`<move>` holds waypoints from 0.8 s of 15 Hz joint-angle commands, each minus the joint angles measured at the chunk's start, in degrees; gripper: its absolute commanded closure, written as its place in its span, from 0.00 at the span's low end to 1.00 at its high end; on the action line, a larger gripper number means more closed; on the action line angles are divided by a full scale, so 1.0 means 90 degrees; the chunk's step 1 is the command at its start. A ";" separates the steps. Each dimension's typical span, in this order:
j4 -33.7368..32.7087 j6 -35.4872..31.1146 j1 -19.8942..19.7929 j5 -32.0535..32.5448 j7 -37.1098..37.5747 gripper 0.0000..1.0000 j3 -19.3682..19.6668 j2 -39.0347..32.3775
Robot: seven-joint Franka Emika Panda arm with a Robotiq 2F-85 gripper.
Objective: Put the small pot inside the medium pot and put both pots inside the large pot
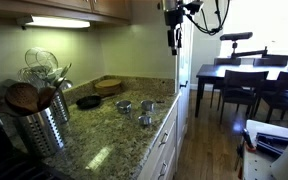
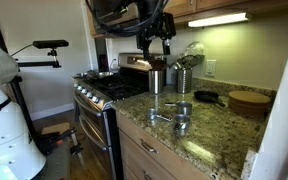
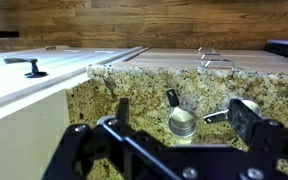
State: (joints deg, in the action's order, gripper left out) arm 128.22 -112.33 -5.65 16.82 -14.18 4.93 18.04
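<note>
In an exterior view the claw (image 1: pixel 172 38) hangs high above the granite worktop (image 1: pixel 94 135). The large pot (image 1: pixel 124 106) sits mid-worktop beside the black frying pan (image 1: pixel 88 101), and the two smaller pots (image 1: pixel 146 105) stand near it toward the front edge, none nested. In an exterior view the large pot (image 2: pixel 184 108) stands behind the two smaller pots (image 2: pixel 181 127), which are close to the front edge. In the wrist view the claw (image 3: pixel 179 150) has its jaws wide apart and empty, with a silver pot (image 3: pixel 182 122) on the worktop between them; which of the three it is I cannot tell.
</note>
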 commanded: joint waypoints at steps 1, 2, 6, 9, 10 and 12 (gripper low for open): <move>-0.0214 0.0204 0.0133 -0.0175 0.0258 0.00 -0.0069 -0.0309; -0.0252 0.0244 0.0162 -0.0241 0.0356 0.00 -0.0104 -0.0415; -0.0477 0.0413 0.0210 -0.0457 0.0855 0.00 -0.0249 -0.0864; -0.0772 0.0568 0.0188 -0.0546 0.1541 0.00 -0.0344 -0.1278; -0.0911 0.0640 0.0180 -0.0587 0.1821 0.00 -0.0362 -0.1445; -0.1136 0.0775 0.0198 -0.0718 0.2285 0.00 -0.0385 -0.1690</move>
State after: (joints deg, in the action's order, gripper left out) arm 122.48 -109.03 -4.41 12.18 0.49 1.56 6.57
